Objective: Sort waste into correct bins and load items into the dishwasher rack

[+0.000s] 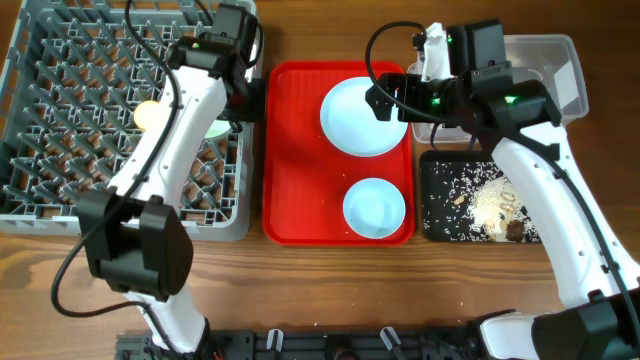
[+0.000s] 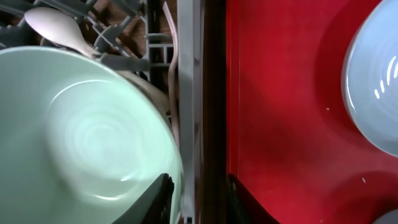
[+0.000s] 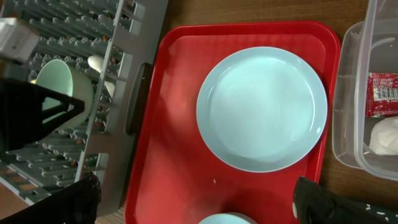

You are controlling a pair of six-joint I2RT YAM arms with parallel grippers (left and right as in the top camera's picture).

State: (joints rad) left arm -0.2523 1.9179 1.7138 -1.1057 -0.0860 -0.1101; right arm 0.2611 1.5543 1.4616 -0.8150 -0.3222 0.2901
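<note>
So the left gripper [image 2: 196, 202] is hanging over the right edge of the grey rack [image 1: 60, 215], jaws apart with nothing pinched. They sit either side of the rack wall, right by the rim of the pale-green bowl [image 2: 81, 137]. That bowl is inside the rack, with the cream spoon [image 2: 59, 28] just behind it and the yellow cup [image 1: 147, 115] a bit further left. The right gripper [image 3: 202, 208] is spread wide and empty above the red tray [image 1: 300, 150], which has the light-blue plate [image 3: 261, 109] and light-blue bowl [image 1: 374, 208] on it. The red sachet [image 3: 385, 93] and white tissue [image 3: 387, 135] are in the clear tub [image 1: 560, 60]. The rice grains [image 1: 455, 190] and brown bits are in the black tray [image 1: 432, 228].
</note>
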